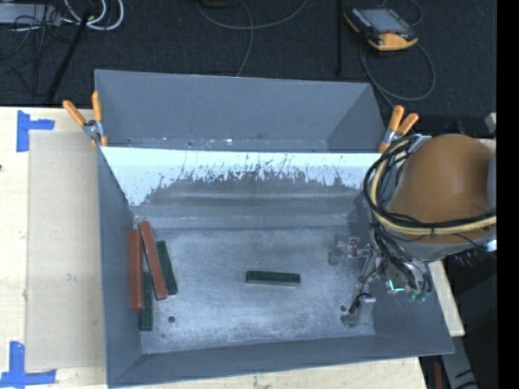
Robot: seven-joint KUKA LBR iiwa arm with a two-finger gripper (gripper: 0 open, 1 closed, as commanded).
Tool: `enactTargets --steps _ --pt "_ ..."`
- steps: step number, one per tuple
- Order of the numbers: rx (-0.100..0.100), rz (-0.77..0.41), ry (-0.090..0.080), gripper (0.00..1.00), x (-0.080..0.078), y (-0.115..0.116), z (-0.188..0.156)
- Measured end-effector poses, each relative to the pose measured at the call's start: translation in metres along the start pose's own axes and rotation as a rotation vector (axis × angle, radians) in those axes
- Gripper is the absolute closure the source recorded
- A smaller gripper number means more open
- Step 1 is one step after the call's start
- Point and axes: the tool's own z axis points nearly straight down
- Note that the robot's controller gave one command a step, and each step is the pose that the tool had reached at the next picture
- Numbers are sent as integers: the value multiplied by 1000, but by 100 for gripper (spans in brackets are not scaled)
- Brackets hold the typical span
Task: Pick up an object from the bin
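Orange cover [442, 189]: highest thing and closest to the lens. It sits with looped cables just above and behind the gripper and is part of the arm.
Gripper [355, 288]: low in the bin, where the floor meets the side wall the arm reaches over. We see nothing held in it.
Gripper state: we cannot tell whether it is released or clenched, because its metal parts merge with the cables.
Green bar [272, 278]: short dark bar lying flat and alone on the floor. It is near the gripper but apart from it, toward the bin's middle. We judge it the likeliest pick.
Stick cluster [149, 267]: two red-brown sticks and a couple of dark green ones, side by side and overlapping. They lie well apart from the gripper, at the opposite wall.
Bin [243, 120]: grey metal with a scuffed floor and sloped walls.
Progress: we judge nothing picked yet. The gripper is over bare floor, not over any thing.
Risk, bar: it lies low and flat, so a grab set too high would slip off it or shove it along the floor.
Risk, wall: the gripper is right beside the slope, so going lower here could scrape metal.
Risk, cluster: the sticks touch, so a grab there could lift two or jam.
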Motion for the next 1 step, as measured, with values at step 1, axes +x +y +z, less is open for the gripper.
enactTargets --steps 1 --pt "0 -130 -7 0 -85 22 140"
